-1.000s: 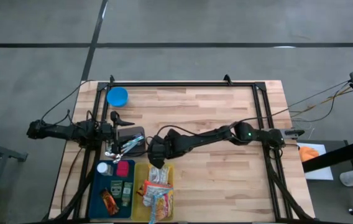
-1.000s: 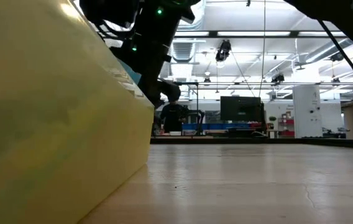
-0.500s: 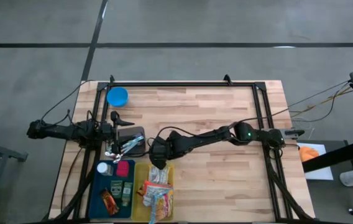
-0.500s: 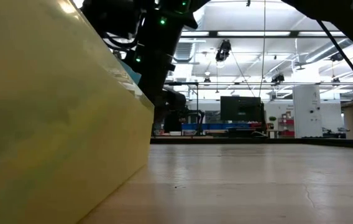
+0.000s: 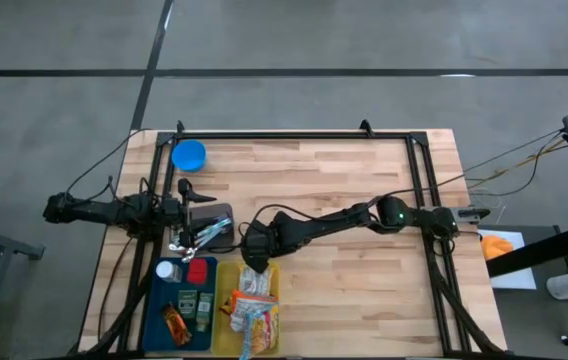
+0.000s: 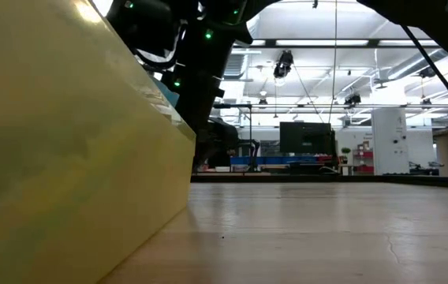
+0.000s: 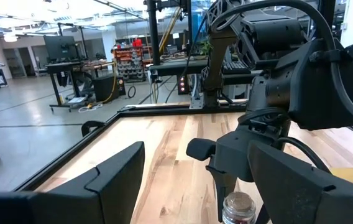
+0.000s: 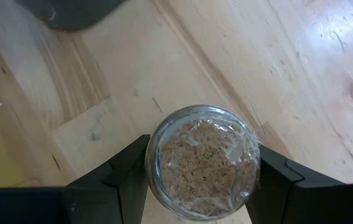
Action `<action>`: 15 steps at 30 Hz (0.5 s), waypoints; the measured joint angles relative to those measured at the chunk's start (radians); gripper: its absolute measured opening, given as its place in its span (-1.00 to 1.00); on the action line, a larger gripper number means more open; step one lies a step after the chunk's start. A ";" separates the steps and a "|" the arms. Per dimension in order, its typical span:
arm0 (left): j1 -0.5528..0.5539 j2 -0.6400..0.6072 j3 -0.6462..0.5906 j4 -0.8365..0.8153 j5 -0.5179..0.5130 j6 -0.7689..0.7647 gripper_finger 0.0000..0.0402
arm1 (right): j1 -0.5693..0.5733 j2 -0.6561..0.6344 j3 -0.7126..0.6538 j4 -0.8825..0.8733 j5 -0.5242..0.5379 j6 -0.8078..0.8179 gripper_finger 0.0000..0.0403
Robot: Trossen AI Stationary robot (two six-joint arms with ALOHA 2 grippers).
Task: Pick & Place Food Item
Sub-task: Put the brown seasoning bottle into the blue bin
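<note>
A small clear jar (image 8: 202, 160) with a brown, cork-like top sits between the fingers of my right gripper (image 8: 201, 180), which is shut on it. The left wrist view shows the same jar (image 7: 237, 209) under that gripper, just beyond the far rim of the yellow bin (image 5: 249, 310). From above, my right gripper (image 5: 254, 246) hides the jar. My left gripper (image 7: 195, 199) waits open at the table's left edge, pointing level toward the right arm. My right gripper pinches the jar's round wall (image 8: 154, 163) between its two fingers, one on each side. The fingers (image 8: 122, 180) come from above, slanting down. The jar stands upright in the hold, its top (image 7: 237, 201) up. Its bottom is out of view, so whether it rests on the table cannot be told.
The yellow bin holds several bright snack packets (image 5: 254, 315). Beside it, a blue tray (image 5: 156, 312) carries several small items. A blue bowl (image 5: 189, 155) stands at the far left corner. In the low view the bin's wall (image 6: 66, 158) fills the left side. Bare wood lies to the right.
My right gripper has sunk a little toward the table with the jar, which stays upright between its fingers.
</note>
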 joint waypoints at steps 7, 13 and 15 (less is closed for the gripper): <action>0.000 0.000 0.000 0.000 0.000 0.000 0.43 | 0.003 0.000 0.000 0.011 0.003 -0.004 0.00; 0.000 0.000 0.000 0.000 0.000 0.002 0.43 | 0.004 0.000 0.000 0.016 0.003 -0.124 0.03; 0.000 0.000 0.000 0.000 0.000 0.002 0.43 | 0.006 0.000 0.000 0.016 0.003 -0.121 0.13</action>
